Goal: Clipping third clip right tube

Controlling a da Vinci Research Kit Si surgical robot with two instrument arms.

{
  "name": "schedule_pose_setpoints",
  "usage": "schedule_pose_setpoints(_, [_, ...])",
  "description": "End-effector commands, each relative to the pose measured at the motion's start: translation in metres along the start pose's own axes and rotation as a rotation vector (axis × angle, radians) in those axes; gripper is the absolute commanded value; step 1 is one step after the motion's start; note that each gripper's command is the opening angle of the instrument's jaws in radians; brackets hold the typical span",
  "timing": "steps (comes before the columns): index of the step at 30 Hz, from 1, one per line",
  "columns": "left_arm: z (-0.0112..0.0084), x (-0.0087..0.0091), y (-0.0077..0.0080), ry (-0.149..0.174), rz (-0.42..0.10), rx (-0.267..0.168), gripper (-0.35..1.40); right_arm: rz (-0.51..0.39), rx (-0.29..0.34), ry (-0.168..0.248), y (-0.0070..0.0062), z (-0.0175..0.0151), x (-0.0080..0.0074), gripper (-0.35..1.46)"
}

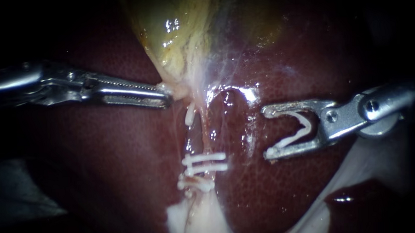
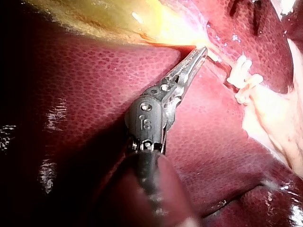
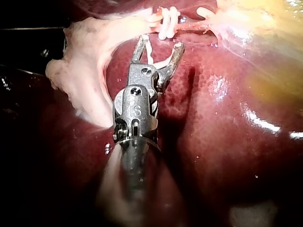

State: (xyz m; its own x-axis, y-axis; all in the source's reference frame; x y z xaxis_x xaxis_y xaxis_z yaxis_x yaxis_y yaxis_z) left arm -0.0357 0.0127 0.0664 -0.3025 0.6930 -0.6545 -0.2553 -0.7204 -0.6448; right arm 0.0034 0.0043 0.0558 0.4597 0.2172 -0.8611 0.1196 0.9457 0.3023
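The right instrument (image 1: 266,133) is holding its metal jaws wide apart, both cradling a white V-shaped clip (image 1: 296,129) above the dark red, stippled liver (image 1: 311,186). It is sitting near the right tube (image 1: 209,130) without touching it. That tube, a thin, pale, glistening strand, is carrying two white clips (image 1: 204,162) lower down. The left instrument (image 1: 168,99) is clamping its ridged jaws on the yellowish gallbladder (image 1: 177,34) at its narrow end.

Open white clip (image 1: 296,132), apart from tube (image 1: 209,135)
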Motion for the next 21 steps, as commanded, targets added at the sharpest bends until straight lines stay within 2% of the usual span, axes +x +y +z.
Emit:
schedule_pose_setpoints(1, [-0.0003, 0.0001, 0.0, 0.0, -0.001, -0.001, -0.35, 0.0, 0.0, 0.0, 0.0, 0.0, 0.0, 0.5])
schedule_pose_setpoints(4, [-0.0017, 0.0009, 0.0, -0.002, -0.005, -0.015, -0.35, 0.0, 0.0, 0.0, 0.0, 0.0, 0.0, 0.5])
schedule_pose_setpoints(6, [-0.0034, 0.0017, 0.0, -0.004, -0.01, -0.008, -0.35, 0.0, 0.0, 0.0, 0.0, 0.0001, 0.0, 0.5])
schedule_pose_setpoints(12, [-0.0072, 0.0035, 0.0001, 0.025, -0.023, 0.008, -0.35, 0.002, 0.009, 0.004, 0.0001, 0.0004, 0.0002, 0.5])
schedule_pose_setpoints(15, [-0.0076, 0.0038, 0.0003, 0.028, -0.02, 0.01, -0.35, 0.004, 0.038, 0.015, 0.0005, 0.0013, 0.0005, 0.5])
schedule_pose_setpoints(21, [-0.0074, 0.004, 0.0006, 0.028, -0.02, 0.013, -0.35, 0.14, 0.053, 0.025, 0.0011, 0.0051, 0.0006, 0.5])
